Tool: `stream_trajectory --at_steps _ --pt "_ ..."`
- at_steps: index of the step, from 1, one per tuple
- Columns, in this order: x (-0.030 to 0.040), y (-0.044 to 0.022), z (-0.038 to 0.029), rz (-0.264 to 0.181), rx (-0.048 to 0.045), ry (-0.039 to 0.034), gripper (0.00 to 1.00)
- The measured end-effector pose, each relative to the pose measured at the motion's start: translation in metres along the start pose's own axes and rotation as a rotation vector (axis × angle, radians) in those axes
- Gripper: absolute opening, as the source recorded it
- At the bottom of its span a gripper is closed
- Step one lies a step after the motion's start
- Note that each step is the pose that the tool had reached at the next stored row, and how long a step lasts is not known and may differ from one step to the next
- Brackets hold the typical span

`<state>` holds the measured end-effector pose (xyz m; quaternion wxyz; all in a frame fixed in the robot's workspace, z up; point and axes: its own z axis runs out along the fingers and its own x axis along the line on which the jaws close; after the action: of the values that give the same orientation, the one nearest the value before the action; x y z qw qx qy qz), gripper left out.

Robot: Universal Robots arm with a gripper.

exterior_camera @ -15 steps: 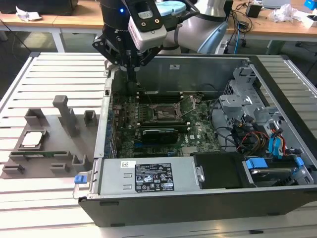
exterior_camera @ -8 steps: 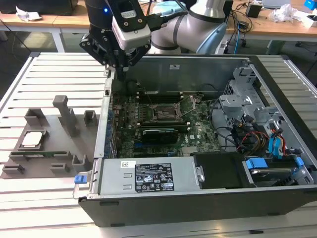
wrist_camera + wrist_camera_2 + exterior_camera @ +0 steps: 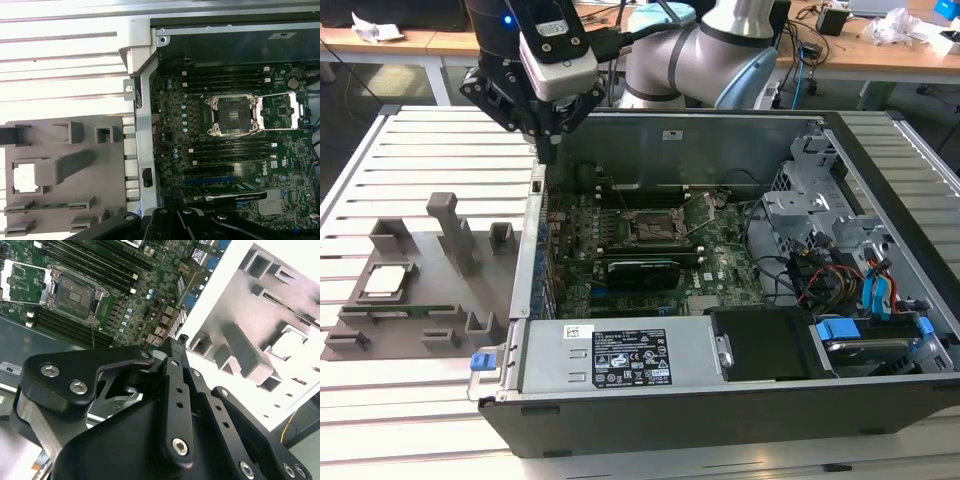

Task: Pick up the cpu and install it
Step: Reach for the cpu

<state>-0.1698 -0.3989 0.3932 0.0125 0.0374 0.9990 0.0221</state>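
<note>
The cpu [image 3: 382,281] is a small pale square chip lying flat in a pocket of the grey fixture plate [image 3: 430,300], at the exterior view's left, outside the computer case. In the first wrist view the cpu [image 3: 26,177] looks bright white. The open, bare socket [image 3: 648,230] sits mid-motherboard inside the case, and the socket [image 3: 234,114] has its metal frame swung aside. My gripper [image 3: 549,150] hangs above the case's far left wall, between fixture and socket. Its fingers [image 3: 181,338] are shut together with nothing between them.
The open computer case [image 3: 720,420] lies on a slatted white table [image 3: 420,150]. A power supply [image 3: 620,365] runs along the case's near side, with drive bays and cables [image 3: 860,280] at the exterior view's right. Upright grey blocks [image 3: 455,230] rise from the fixture plate.
</note>
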Motion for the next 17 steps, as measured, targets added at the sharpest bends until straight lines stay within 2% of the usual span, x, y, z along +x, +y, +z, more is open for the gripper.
stream_trajectory --at_steps 17 --pt "0.028 -0.002 -0.0007 0.0 0.0 -0.0001 0.11"
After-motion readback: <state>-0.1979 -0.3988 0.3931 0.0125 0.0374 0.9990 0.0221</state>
